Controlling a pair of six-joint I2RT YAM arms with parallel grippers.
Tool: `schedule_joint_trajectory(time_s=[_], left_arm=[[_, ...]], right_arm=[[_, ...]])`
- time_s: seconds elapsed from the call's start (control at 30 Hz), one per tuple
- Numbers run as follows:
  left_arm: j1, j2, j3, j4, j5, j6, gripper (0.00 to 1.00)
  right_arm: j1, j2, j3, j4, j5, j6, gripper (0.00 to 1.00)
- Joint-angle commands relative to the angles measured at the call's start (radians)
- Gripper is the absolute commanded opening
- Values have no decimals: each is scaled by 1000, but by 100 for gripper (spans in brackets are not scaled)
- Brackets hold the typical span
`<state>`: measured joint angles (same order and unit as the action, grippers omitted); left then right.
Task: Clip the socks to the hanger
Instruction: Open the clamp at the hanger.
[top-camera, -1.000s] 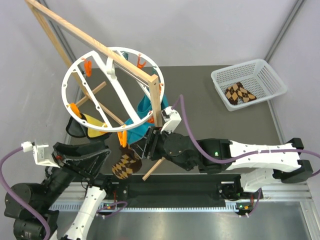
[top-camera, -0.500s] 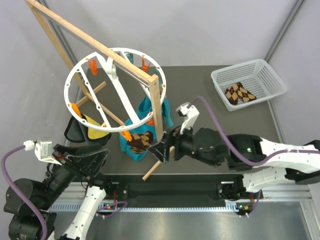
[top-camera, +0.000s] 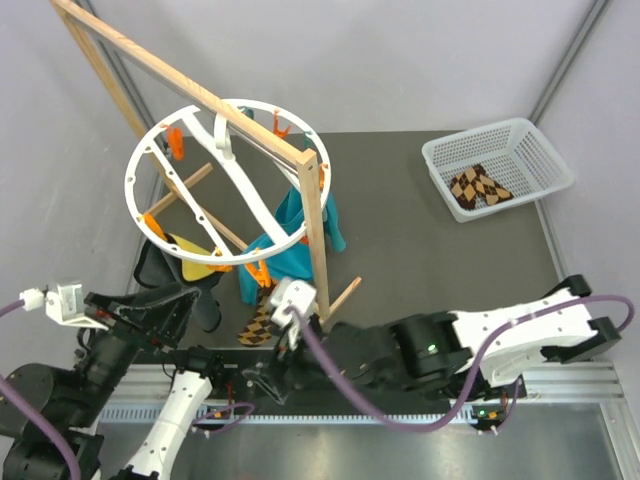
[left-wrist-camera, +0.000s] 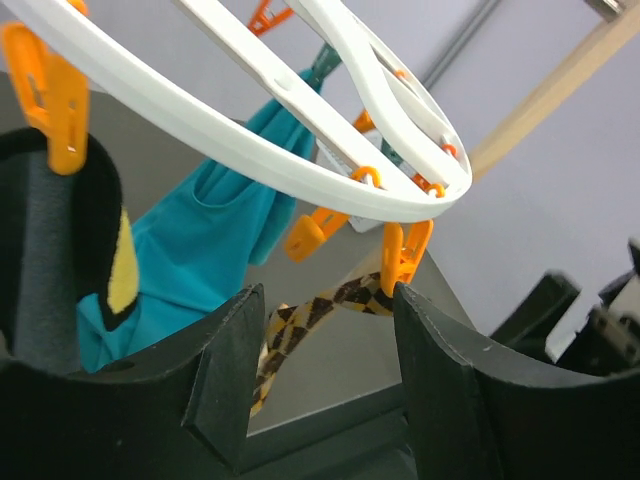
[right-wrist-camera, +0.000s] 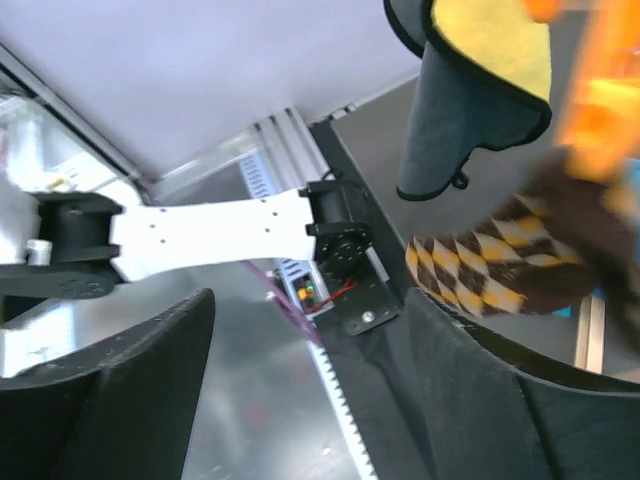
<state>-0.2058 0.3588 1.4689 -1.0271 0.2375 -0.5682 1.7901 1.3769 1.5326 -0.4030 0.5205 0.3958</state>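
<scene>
Left gripper (left-wrist-camera: 325, 293) sits high at front left, tilted up under the hanger (left-wrist-camera: 230, 135). Its jaws are apart with nothing between them.

One argyle sock (top-camera: 257, 322) hangs from an orange clip (top-camera: 260, 272) on the near rim, just beside the teal cloth (top-camera: 290, 240) and the wooden frame (top-camera: 315, 220) post. That sock looks done.

Right arm lies low along the near edge of the tabletop and reaches left. Right gripper (right-wrist-camera: 310, 300) is under and beside the hanging sock, released, jaws wide and empty.

A second sock (top-camera: 478, 187) lies in the white mesh basket (top-camera: 540, 150) far right, well apart from both grippers.

Likely step is fetching that one. Swing the right arm to the basket and pinch near the cuff so a free edge sticks out. Carry it clear of the post to a free clip, with the left gripper steadying the ring, since the hanger would probably swing when pushed.
</scene>
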Motion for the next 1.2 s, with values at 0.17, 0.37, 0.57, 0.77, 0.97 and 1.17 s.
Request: schedule_joint_trajectory(time_s=[0.17,0.37,0.57,0.77,0.97,1.17], left_arm=[[-1,15,108,-71,-119,51,59],[-1,-9,85,-71,-99,36,59],[-3,-27,100,-79,-106,28,59],[-6,-47,88,-82,-104,25,60],[-14,-52,80,-71,-104,19,60],[-17,-63,65,-56,-86,-2,60]], right_arm=[[74,105,-92,503,222,-250,59],[66,97,-331,1064,346,-680,69],[43,134,-454,1447,260,-997,52],[-40,137,-405,1348,138,-959,53],[-64,168,-339,1259,87,-934,65],[-101,206,-299,1250,79,-934,66]])
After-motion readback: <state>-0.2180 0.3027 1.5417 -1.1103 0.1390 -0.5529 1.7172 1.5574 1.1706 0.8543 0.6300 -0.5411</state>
